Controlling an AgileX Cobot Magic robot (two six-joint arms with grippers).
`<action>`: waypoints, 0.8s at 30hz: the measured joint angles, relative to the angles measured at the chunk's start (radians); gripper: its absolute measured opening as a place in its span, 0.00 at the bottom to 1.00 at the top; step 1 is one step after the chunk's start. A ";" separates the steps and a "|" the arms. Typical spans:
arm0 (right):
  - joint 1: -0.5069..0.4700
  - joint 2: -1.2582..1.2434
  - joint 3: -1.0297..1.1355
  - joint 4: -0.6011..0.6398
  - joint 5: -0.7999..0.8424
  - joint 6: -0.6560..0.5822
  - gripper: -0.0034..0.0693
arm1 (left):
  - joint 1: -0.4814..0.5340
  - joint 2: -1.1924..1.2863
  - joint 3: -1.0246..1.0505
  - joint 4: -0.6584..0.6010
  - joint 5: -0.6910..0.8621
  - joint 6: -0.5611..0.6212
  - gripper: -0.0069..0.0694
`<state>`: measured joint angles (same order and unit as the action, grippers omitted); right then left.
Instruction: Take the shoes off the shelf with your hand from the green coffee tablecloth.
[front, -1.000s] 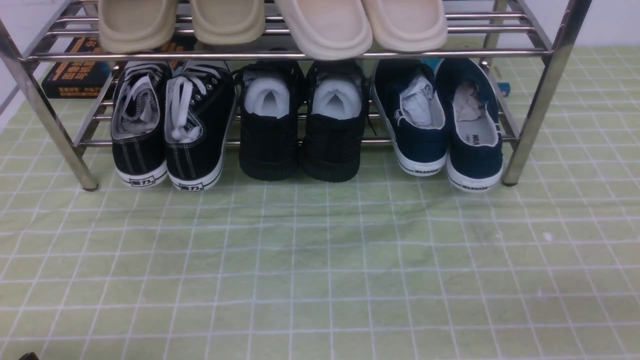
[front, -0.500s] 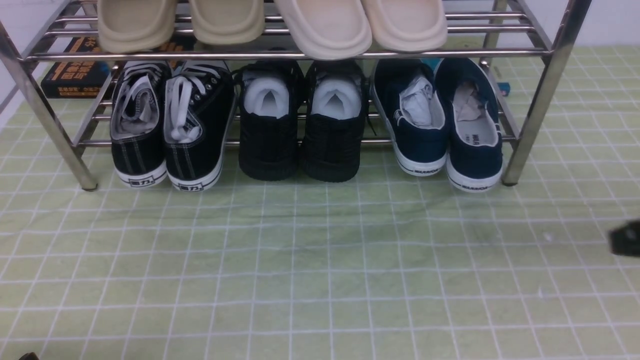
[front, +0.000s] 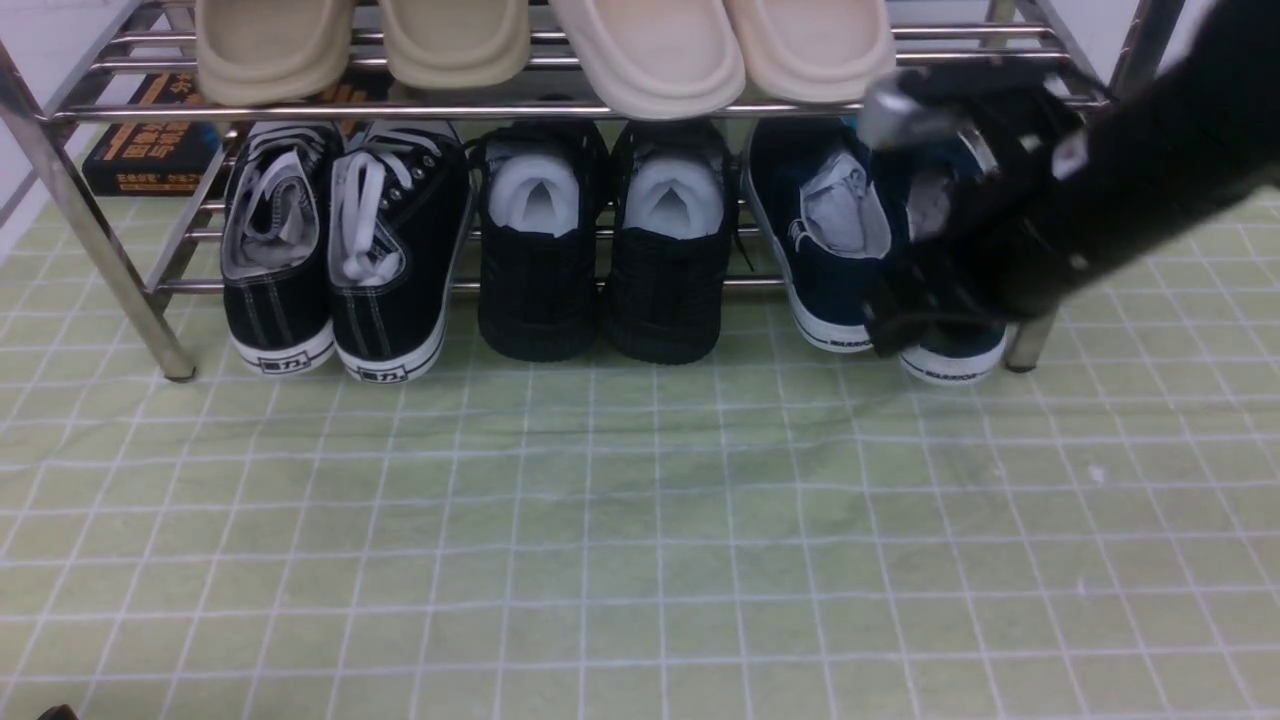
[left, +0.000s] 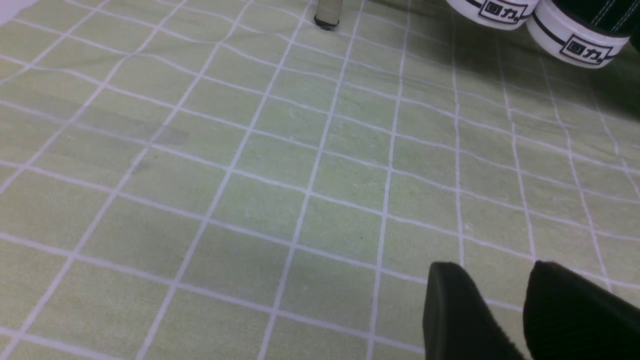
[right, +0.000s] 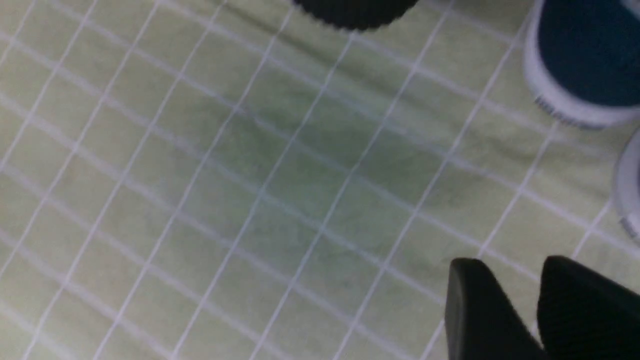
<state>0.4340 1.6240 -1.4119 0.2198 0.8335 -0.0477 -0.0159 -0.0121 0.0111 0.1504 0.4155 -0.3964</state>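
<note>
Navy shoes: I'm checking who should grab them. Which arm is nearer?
Right. The right arm reaches across the navy shoes at the shelf; the left gripper hangs over cloth, short of the black sneakers.

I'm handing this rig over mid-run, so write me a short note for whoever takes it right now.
Left end effector: over the green tablecloth, empty; jaws barely apart, open or shut unclear.
Right end effector: blurred, in front of the navy shoes, holding nothing; same narrow gap.
Shoes: both on the lower tier of the shelf, right end, heels outward.
Done: no shoe removed yet. Left: grasp the pair, lift it off.
</note>
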 joint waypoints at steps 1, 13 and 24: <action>0.002 0.004 -0.005 -0.013 -0.002 0.007 0.41 | 0.000 0.000 0.000 0.000 0.000 0.000 0.41; 0.009 0.225 -0.172 -0.117 -0.151 0.099 0.59 | 0.000 0.000 0.000 0.000 0.000 0.000 0.41; 0.009 0.352 -0.218 -0.205 -0.222 0.100 0.58 | 0.000 0.000 0.000 0.000 0.000 0.000 0.41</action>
<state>0.4435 1.9757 -1.6303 0.0149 0.6112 0.0528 -0.0159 -0.0121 0.0111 0.1504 0.4155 -0.3964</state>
